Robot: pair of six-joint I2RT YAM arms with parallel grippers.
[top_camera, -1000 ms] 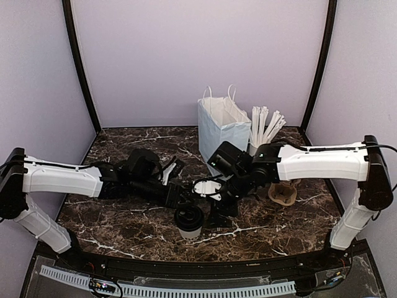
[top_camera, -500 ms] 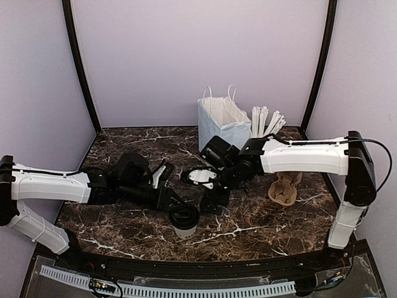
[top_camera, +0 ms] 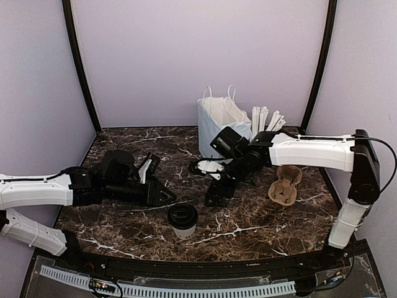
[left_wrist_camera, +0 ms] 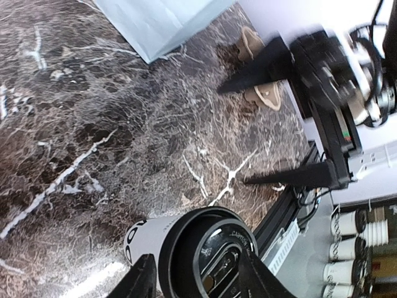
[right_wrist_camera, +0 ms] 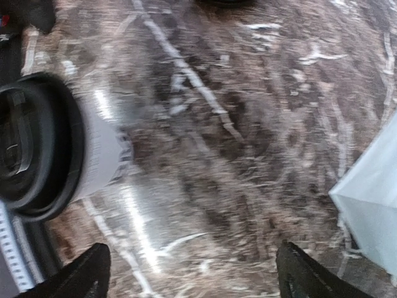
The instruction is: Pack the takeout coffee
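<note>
The takeout coffee point(top_camera: 183, 220), a small white paper cup with dark letters and a black lid, stands upright near the front edge of the marble table point(top_camera: 124, 149). My left gripper point(top_camera: 162, 195) is open and empty, just left of and behind the cup, apart from it. The left wrist view shows the cup point(left_wrist_camera: 186, 248) lying between and beyond my open left gripper point(left_wrist_camera: 197, 264). My right gripper point(top_camera: 214, 195) is open and empty, behind and right of the cup. In the right wrist view the cup point(right_wrist_camera: 56, 149) is at the left, outside the right gripper point(right_wrist_camera: 195, 273).
A tall white paper bag point(top_camera: 220, 124) stands open at the back centre. A white cup of long white sticks point(top_camera: 263, 127) is to its right. A brown pulp cup carrier point(top_camera: 285, 184) lies at the right, below the right forearm.
Both arms have drawn away from the cup: the left gripper to the left, the right gripper back toward the bag. The cup stays standing on the table.
</note>
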